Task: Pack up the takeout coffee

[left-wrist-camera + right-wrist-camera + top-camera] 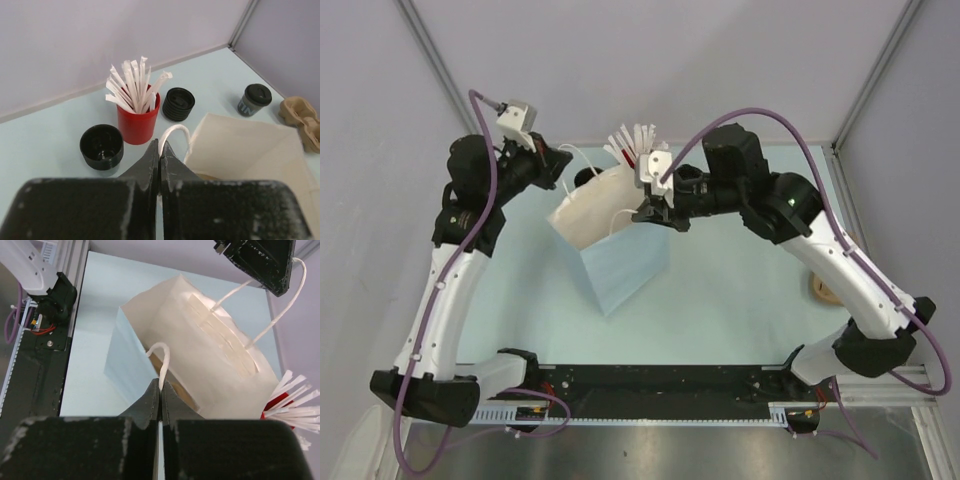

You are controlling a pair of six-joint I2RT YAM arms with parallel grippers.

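coffee cup (pixel 257 99) dark w/ black lid, left gripper (pixel 160 145), right gripper (pixel 160 383) pinching bag handles (pixel 165 360)

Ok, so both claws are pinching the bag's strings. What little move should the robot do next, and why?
Probably ease the two handles gently apart. The left gripper is shut on one white handle and the right gripper is shut on the other handle. Spreading them should hold the paper bag with its mouth wide and steady for packing.
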